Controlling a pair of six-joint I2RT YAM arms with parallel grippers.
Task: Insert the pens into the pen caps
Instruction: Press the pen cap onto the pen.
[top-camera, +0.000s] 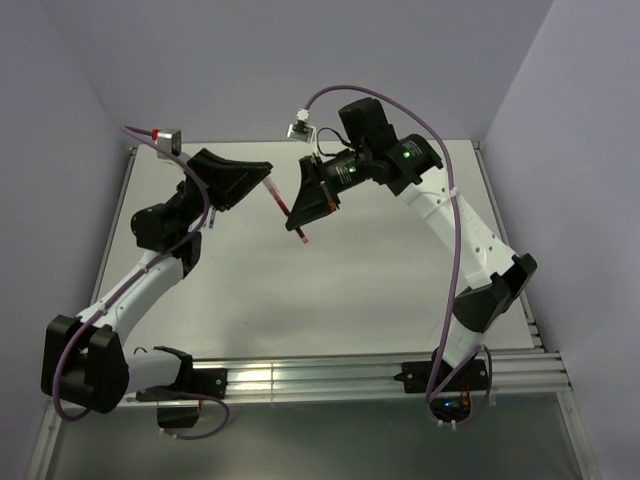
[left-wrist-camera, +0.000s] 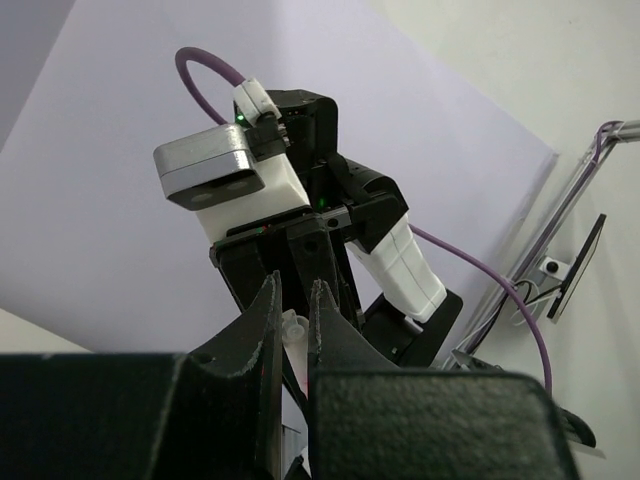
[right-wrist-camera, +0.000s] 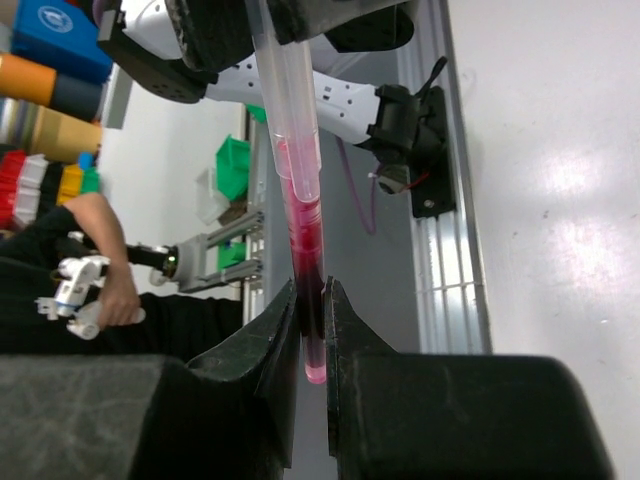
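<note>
Both grippers are raised above the table's far middle and meet tip to tip. My right gripper (top-camera: 293, 218) (right-wrist-camera: 312, 295) is shut on a red pen (top-camera: 290, 215) (right-wrist-camera: 308, 290), whose rounded end pokes out below the fingers in the right wrist view. The pen's far end sits inside a pale translucent pen cap (right-wrist-camera: 285, 90). My left gripper (top-camera: 262, 182) (left-wrist-camera: 296, 290) is shut on that cap, whose white ribbed end (left-wrist-camera: 292, 328) shows between its fingers. Another pen, with a blue end, lies on the table by my left gripper in the top view.
The grey table (top-camera: 350, 290) lies below both arms, with an aluminium rail (top-camera: 380, 375) along its near edge. Walls close in the left, back and right. Beyond the rail, the right wrist view shows a seated person (right-wrist-camera: 80, 270) and shelves with bins.
</note>
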